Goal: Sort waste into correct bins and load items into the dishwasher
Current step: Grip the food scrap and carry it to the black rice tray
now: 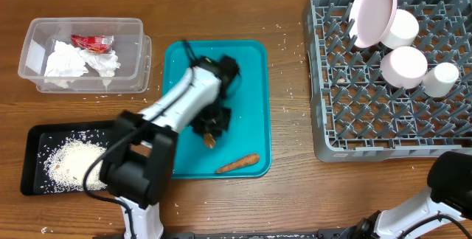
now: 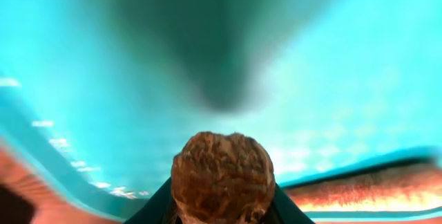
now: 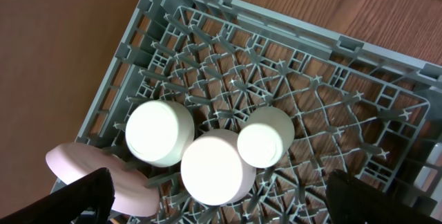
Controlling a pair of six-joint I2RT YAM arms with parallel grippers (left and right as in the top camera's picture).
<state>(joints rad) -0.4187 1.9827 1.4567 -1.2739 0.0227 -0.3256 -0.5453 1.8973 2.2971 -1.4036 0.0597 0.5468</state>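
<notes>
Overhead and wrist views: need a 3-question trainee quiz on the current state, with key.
1. Multiple choice: what does the left end effector hold? A) napkin B) biscuit C) carrot stick
2. True or false: the loose rice lies in the dish rack.
3. Fill in: ___ white dishes stand in the dish rack.
Key: 1 B, it grips the biscuit. 2 False, it lies in the black tray. 3 Three.
</notes>
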